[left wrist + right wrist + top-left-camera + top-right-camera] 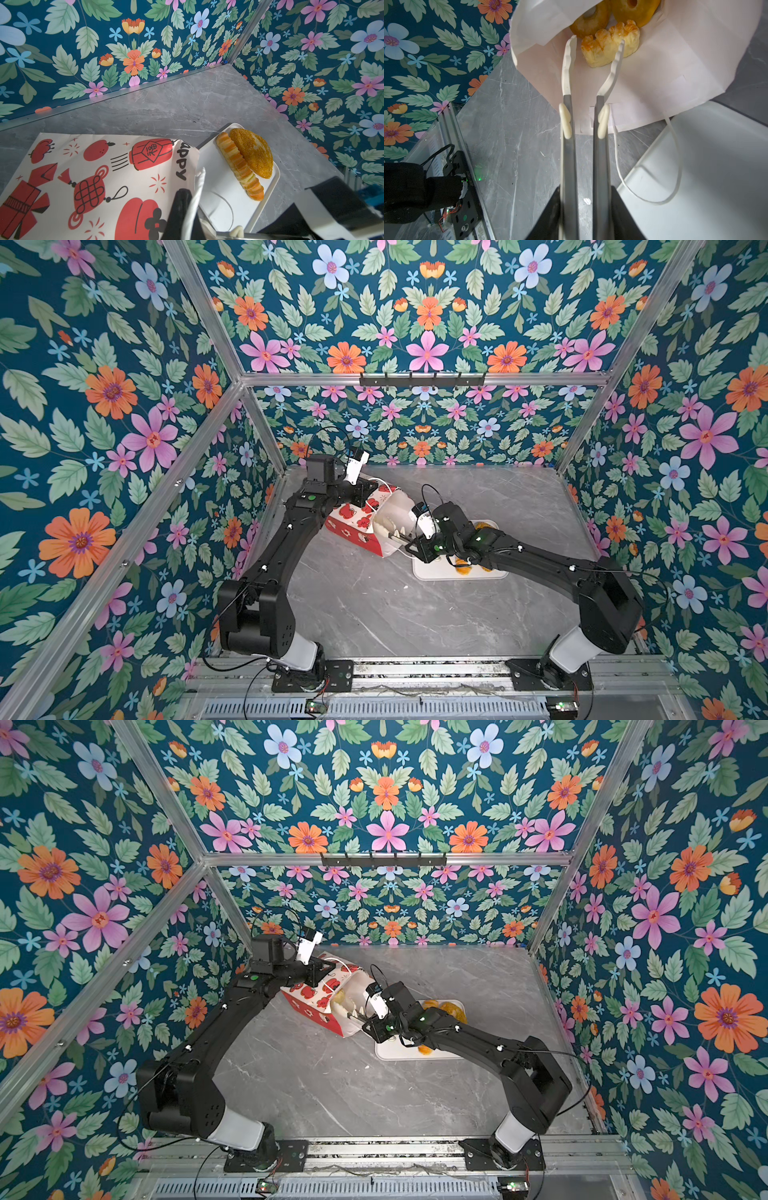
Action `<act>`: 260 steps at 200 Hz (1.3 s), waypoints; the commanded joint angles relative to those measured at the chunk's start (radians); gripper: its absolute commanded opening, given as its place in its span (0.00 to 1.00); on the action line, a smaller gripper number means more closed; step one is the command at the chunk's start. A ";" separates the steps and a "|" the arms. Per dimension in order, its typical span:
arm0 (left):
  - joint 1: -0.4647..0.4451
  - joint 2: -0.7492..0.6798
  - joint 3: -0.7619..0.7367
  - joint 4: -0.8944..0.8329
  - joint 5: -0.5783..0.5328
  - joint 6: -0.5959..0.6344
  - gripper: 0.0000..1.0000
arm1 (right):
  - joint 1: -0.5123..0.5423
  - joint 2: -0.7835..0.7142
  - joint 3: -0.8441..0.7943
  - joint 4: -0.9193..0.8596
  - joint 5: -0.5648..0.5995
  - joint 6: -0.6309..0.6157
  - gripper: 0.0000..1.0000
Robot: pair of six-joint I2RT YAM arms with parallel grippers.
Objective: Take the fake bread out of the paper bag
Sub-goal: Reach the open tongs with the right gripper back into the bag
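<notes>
1. Red-and-white paper bag [357, 526] lies on its side on the grey marble table [365, 605], left of centre, its mouth facing right toward the white tray [432, 574]. The right arm hides most of the tray, and only orange scraps of bread show past it. The left gripper [365, 491] sits at the bag's far rim. The right gripper [411, 545] reaches into the mouth.
2. In a top view, a yellowish piece [340, 997] shows inside the mouth, just left of the right gripper's tips. It is too small to name.
3. Left wrist: the long ridged loaf [239, 166] and seeded loaf [253, 152] lie touching on the tray, beyond the bag. The left gripper [189, 205] is closed with the bag's cord handle [199, 182] pinched in it. The frame edge cuts off its fingers.
4. Right wrist: the right gripper's fingers [572, 41] stand slightly apart inside the mouth, clamping nothing. The flaky pastry [606, 47] lies at their tips, one finger crossing it and the other just beside it. Deeper in, the pale bagel [591, 25] and glossy ring bun [631, 12] are cut off.
</notes>
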 commanded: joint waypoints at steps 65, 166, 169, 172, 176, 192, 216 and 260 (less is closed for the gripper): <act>-0.004 -0.019 0.012 -0.012 0.029 0.010 0.00 | -0.042 0.126 0.030 0.168 -0.040 0.063 0.38; -0.031 -0.019 -0.020 0.003 0.043 0.010 0.00 | -0.063 0.284 0.118 0.245 -0.104 0.109 0.40; -0.032 -0.019 -0.020 0.003 0.044 0.010 0.00 | -0.062 0.290 0.121 0.243 -0.102 0.109 0.40; -0.032 -0.017 -0.021 0.004 0.043 0.010 0.00 | -0.061 0.294 0.124 0.244 -0.101 0.109 0.40; -0.033 -0.016 -0.022 0.003 0.044 0.011 0.00 | -0.062 0.300 0.128 0.242 -0.099 0.109 0.41; -0.037 -0.014 -0.024 0.007 0.045 0.013 0.00 | -0.062 0.321 0.137 0.244 -0.091 0.113 0.42; -0.040 -0.012 -0.029 0.011 0.051 0.015 0.00 | -0.064 0.361 0.164 0.244 -0.104 0.115 0.42; -0.042 -0.014 -0.035 0.020 0.057 0.019 0.00 | -0.067 0.415 0.207 0.238 -0.133 0.117 0.39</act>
